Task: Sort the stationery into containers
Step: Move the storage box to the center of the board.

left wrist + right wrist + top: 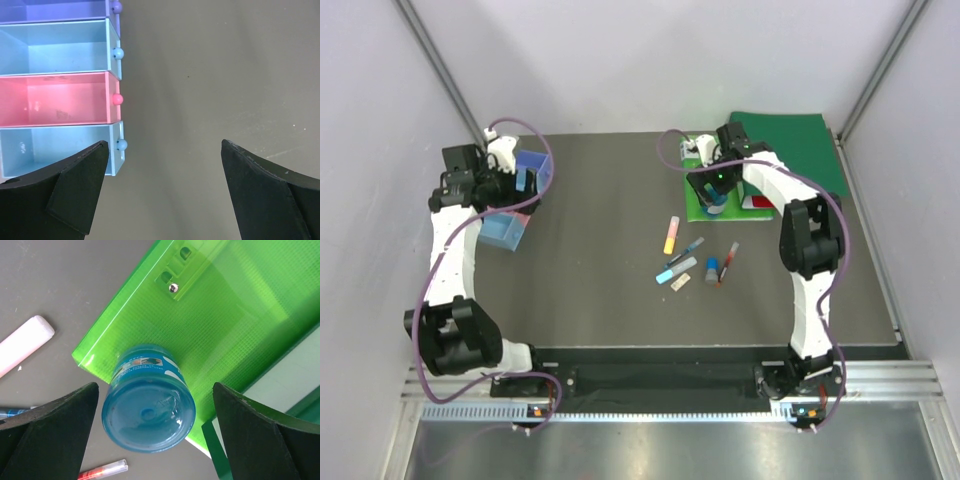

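Note:
Four translucent bins stand in a row in the left wrist view: purple (pixel 60 10), light blue (pixel 55 47), pink (pixel 55 97), blue (pixel 45 147). All look empty. My left gripper (pixel 165 165) is open and empty over bare table just right of the blue bin. My right gripper (pixel 155 387) is open, jaws on either side of a round blue jar (pixel 148 412) without touching it. On the table lie an orange-yellow highlighter (pixel 671 234), dark pen (pixel 686 250), light-blue marker (pixel 676 270), tan eraser (pixel 679 283), small blue cylinder (pixel 712 270) and red pen (pixel 728 262).
The blue jar stands at the edge of a bright green folder (pixel 200 315). A dark green binder (pixel 790 145) lies at the back right. The bins (pixel 510 225) sit at the table's left side under the left arm. Grey walls close in both sides.

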Controlling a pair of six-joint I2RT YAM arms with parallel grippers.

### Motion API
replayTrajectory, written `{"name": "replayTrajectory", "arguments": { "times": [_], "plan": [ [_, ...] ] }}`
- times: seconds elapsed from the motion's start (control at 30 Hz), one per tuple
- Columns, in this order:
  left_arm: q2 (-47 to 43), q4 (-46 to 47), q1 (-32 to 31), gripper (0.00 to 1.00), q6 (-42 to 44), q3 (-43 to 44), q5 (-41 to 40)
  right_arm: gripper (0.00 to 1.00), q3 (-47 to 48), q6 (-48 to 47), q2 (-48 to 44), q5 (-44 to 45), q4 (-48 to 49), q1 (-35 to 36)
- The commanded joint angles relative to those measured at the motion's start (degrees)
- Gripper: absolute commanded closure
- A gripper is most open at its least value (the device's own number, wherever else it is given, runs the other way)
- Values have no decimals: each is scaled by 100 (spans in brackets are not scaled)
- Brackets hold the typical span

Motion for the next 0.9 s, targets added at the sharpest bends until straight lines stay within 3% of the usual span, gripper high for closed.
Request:
{"name": "replayTrajectory", "arguments": {
  "times": [0.0, 0.33, 0.57, 0.87],
  "plan": [
    [-57, 5, -41, 1, 193, 279, -92, 3, 176, 100, 24, -180, 236, 2],
    [39, 171, -32, 1, 53, 78, -170, 5, 131, 48, -125, -259, -9, -121],
    [469, 822, -23, 1, -571, 33, -1155, 6, 123, -14, -187, -295, -36, -113],
    [1365, 1156, -32, 1, -817, 270, -2236, 0, 298, -31, -230, -190, -54, -121]
  ]
}}
